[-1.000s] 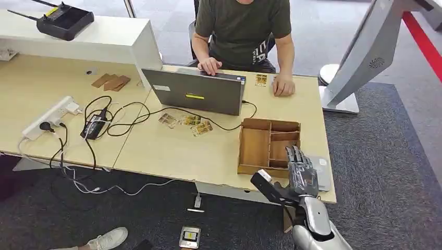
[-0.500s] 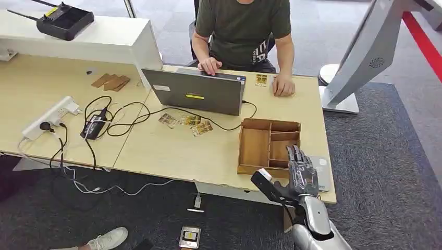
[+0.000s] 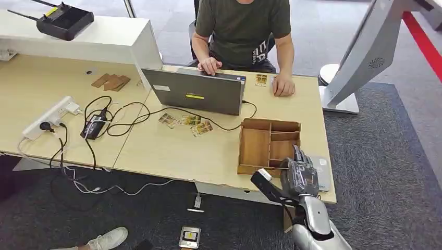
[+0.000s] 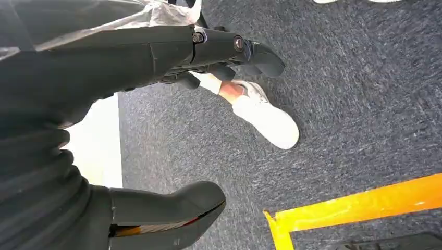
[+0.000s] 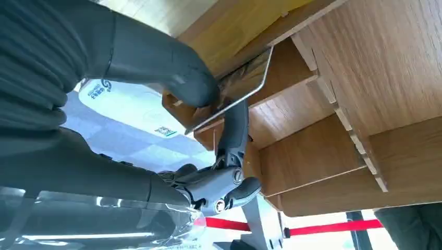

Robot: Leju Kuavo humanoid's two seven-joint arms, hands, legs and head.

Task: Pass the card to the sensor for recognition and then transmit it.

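One card [image 5: 234,91] is pinched in my right robot hand [image 3: 299,176] at the wooden tray [image 3: 255,147]. Sensor pass and handover remain, I judge. My left robot hand [image 4: 156,208] hangs holding nothing.

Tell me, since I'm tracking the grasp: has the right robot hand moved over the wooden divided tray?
Yes. The right robot hand has curled its fingers, pinching a card at the wooden divided tray's near-right compartment.

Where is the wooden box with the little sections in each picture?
Head view: wooden box on the desk's near right part, just beyond the right hand.
Left wrist view: not in it.
Right wrist view: wooden box fills the right side, close up.
Shared landmark: the right hand, holding a card.
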